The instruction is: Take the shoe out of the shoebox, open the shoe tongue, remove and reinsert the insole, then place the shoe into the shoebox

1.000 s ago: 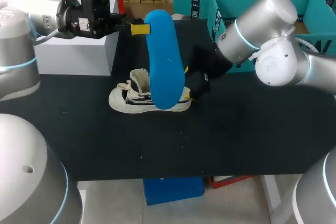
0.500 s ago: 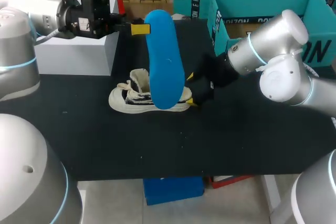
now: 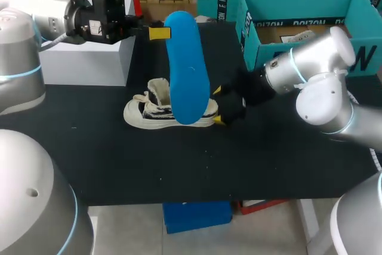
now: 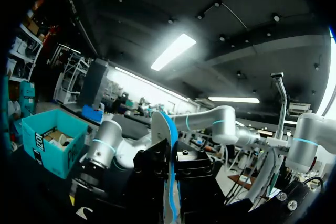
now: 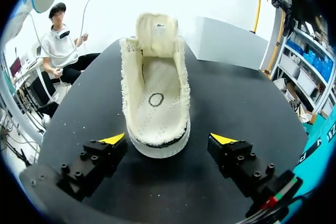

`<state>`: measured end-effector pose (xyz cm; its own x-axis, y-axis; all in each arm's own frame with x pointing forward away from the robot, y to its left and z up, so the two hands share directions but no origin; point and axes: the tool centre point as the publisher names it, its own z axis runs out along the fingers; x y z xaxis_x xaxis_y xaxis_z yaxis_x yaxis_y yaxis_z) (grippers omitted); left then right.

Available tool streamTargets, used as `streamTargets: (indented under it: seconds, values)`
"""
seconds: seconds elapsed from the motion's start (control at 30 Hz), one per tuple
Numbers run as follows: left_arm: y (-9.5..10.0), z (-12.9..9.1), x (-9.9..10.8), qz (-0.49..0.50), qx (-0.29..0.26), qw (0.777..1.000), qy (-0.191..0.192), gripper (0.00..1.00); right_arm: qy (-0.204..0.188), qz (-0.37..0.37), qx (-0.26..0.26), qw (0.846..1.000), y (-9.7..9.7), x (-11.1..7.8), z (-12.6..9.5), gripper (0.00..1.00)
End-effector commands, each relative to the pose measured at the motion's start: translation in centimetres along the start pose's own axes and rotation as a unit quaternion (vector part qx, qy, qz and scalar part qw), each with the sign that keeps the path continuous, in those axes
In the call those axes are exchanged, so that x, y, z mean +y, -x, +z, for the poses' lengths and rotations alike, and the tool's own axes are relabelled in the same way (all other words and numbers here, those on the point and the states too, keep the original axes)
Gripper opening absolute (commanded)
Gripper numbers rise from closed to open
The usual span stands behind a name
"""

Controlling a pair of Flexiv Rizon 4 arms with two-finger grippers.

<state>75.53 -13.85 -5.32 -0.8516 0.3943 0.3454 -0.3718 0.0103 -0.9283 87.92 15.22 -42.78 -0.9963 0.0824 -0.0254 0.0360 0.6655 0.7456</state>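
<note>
From above, a cream canvas shoe (image 3: 156,113) with a dark side stripe lies on its sole on the matte black table (image 3: 268,159). Over the shoe's middle hangs a long, smooth blue foam insole (image 3: 186,70), upright, its top end pinched in the left pincer (image 3: 156,33). The right pincer (image 3: 222,106) sits just behind the shoe's heel, spread wide, and the teal cardboard shoebox (image 3: 250,40) stands well apart beyond that heel. The left wrist view shows the insole edge-on, thin and slightly bowed, clamped flat between the pincer's dark fingers. The right wrist view looks into the shoe: fleecy rim, woven footbed with a round mark, the soft tongue (image 5: 155,34) standing up at the toe end, the heel between the yellow tips, which are apart from it on both sides. Reinsertion looks to be in hand. It would go best with the heel gripped first, the insole's lower end fed under the tongue, then its rear pressed flat.
</note>
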Motion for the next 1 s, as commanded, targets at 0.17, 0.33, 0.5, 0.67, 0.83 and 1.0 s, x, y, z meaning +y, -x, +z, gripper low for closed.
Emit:
streamTargets:
  seconds: [0.17,0.33,0.5,0.67,0.83,1.0]
  values:
    - [-0.1,0.1,0.1,0.001,-0.002,1.000,-0.001,0.00,0.013,-0.005,0.000,1.000,0.1,-1.0,0.8,1.00]
    - [-0.1,0.1,0.1,0.001,-0.002,1.000,-0.001,0.00,0.013,-0.003,0.003,1.000,0.0,-1.3,1.0,1.00]
    - [-0.1,0.1,0.1,0.001,-0.002,1.000,-0.001,0.00,0.012,-0.003,0.004,1.000,0.0,-1.3,1.0,1.00]
    - [-0.1,0.1,0.1,0.001,-0.002,1.000,-0.001,0.00,0.010,-0.004,0.003,1.000,0.2,-1.2,0.9,1.00]
    - [-0.1,0.1,0.1,0.001,-0.002,1.000,-0.001,0.00,-0.029,-0.003,0.003,1.000,0.4,-1.0,0.1,1.00]
    - [-0.1,0.1,0.1,0.001,-0.002,1.000,-0.001,0.00,-0.099,0.000,0.005,0.995,0.8,-0.6,-1.6,1.00]
